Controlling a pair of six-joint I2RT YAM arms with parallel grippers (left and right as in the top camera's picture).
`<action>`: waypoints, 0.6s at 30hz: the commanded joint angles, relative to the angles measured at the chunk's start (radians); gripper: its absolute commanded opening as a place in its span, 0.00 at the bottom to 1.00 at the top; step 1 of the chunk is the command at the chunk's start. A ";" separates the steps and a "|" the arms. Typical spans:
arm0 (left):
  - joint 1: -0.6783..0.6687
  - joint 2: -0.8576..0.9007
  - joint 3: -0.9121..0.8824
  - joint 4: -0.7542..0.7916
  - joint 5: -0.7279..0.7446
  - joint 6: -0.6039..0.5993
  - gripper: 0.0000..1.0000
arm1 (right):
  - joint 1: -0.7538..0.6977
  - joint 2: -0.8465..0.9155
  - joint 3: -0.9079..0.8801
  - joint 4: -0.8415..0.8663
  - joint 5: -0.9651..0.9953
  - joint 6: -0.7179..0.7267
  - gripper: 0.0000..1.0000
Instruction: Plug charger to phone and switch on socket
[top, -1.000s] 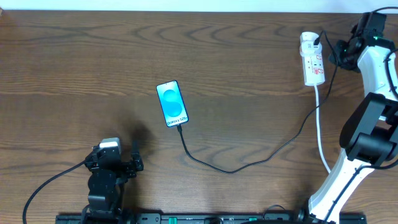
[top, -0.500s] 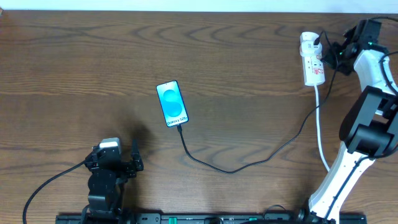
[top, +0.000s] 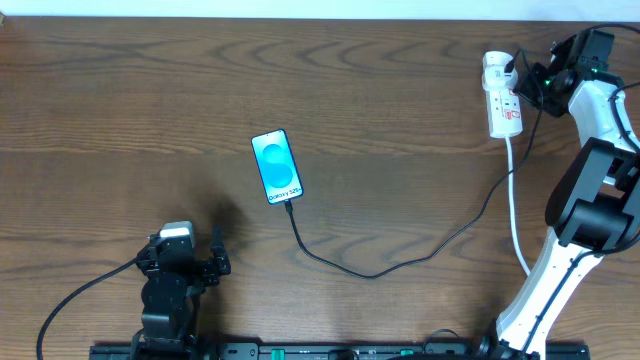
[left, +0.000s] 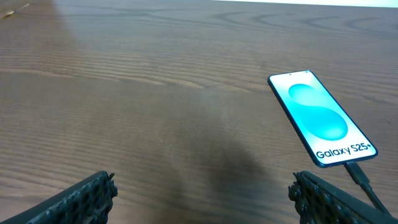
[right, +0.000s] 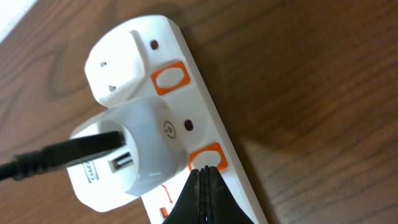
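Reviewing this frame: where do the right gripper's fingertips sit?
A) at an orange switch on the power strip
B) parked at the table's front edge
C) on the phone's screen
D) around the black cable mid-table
A: in the right wrist view the right gripper, its fingers closed together, points at an orange switch on the socket, just beside the white adapter.

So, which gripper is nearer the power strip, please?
The right gripper: at an orange switch on the power strip; the left gripper sits far off, nearer the phone.
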 joint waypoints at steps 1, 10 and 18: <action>-0.005 -0.008 -0.020 0.002 -0.013 -0.001 0.93 | -0.002 0.003 0.001 0.010 -0.022 0.010 0.01; -0.005 -0.008 -0.020 0.002 -0.013 -0.001 0.93 | 0.002 0.028 0.001 0.023 -0.035 0.010 0.01; -0.005 -0.008 -0.020 0.002 -0.013 -0.001 0.93 | 0.015 0.033 0.001 0.032 -0.034 0.010 0.01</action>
